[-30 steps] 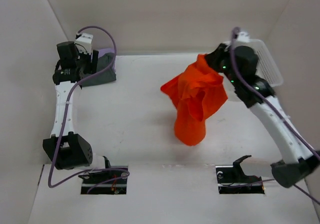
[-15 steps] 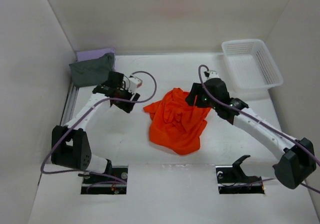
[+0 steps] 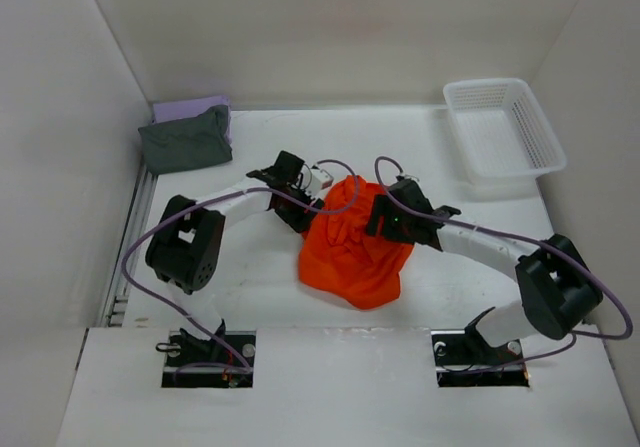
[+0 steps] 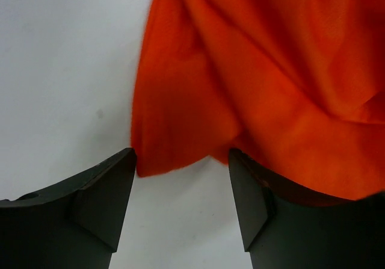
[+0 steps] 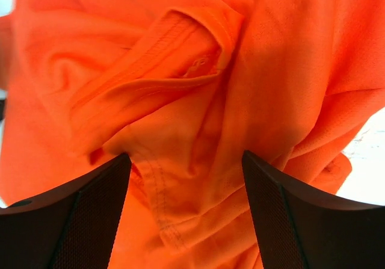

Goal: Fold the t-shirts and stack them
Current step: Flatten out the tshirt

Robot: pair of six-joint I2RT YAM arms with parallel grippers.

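The orange t-shirt lies crumpled in the middle of the table. My left gripper is open at its left edge; in the left wrist view a corner of the shirt lies just past the fingertips. My right gripper is open above the shirt's right side; the right wrist view shows creased orange cloth with a stitched hem between the jaws. The dark grey shirt lies folded at the back left on the lavender shirt.
A white mesh basket stands at the back right. White walls enclose the table on three sides. Purple cables loop over both arms.
The right arm lowered the hanging orange shirt onto the table and let it go. The left arm swung from the back-left stack to the shirt's left edge. Both grippers moved closer to the shirt.
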